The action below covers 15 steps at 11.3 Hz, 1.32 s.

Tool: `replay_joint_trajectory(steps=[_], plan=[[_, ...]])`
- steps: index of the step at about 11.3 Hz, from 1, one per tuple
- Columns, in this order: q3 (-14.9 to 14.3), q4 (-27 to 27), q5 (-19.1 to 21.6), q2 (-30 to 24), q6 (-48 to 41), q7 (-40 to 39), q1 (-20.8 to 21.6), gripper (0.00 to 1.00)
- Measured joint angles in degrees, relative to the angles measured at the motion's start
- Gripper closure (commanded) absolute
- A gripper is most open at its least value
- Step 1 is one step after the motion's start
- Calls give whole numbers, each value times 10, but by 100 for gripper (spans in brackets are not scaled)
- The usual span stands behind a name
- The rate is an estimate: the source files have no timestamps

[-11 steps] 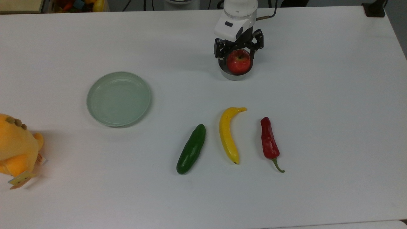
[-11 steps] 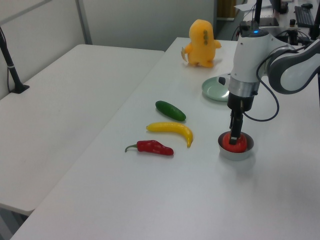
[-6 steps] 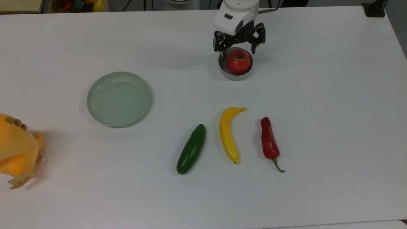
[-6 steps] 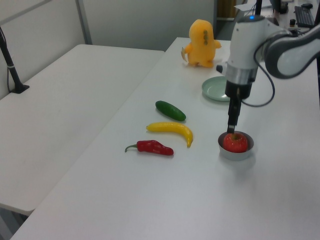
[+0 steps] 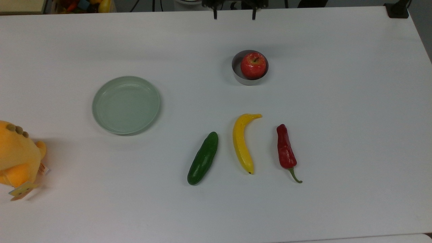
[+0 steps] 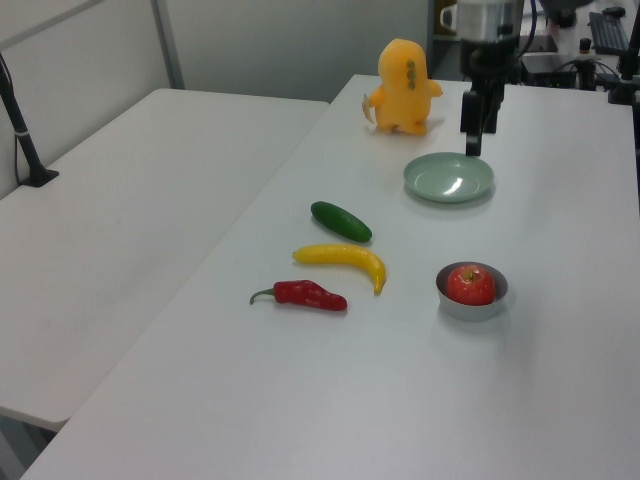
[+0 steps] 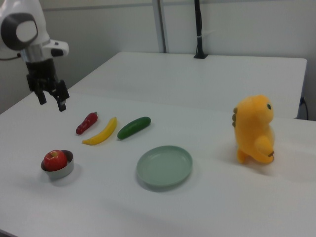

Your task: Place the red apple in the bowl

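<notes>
We see the red apple (image 5: 253,65) sitting inside the bowl (image 5: 249,80), stem up, in the upper middle of the top view; in the left view the apple (image 6: 470,284) and bowl (image 6: 472,307) lie at the lower right, and in the right view they (image 7: 55,160) (image 7: 59,171) sit at the lower left. Nothing touches the apple.

The end effector (image 7: 51,102) hangs in the air at the upper left of the right view, well above the tabletop (image 5: 337,135) and well apart from the bowl, its two fingers spread open and holding nothing. In the top view we find its fingertips (image 5: 234,16) at the top edge of the frame, and in the left view it (image 6: 474,135) hangs near the top right, above the pale green plate (image 6: 449,178).

On the tabletop we also note the plate (image 5: 126,104) at centre left of the top view, and a row of a cucumber (image 5: 203,158), a banana (image 5: 243,141) and a red chili pepper (image 5: 286,151) below the bowl. An orange plush toy (image 5: 17,155) stands at the left edge of the top view.
</notes>
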Motion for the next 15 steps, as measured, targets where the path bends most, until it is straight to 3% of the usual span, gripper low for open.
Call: replay_joint_trajectory(steps=[3,6,8,15], plan=[[-8,58,-1,-15,-82,19,-26,0],[-63,63,-1,-47,-94,15,-36,0],[-91,63,-1,-55,-94,-25,-36,0],[-112,56,0,-30,-1,-187,-36,0]])
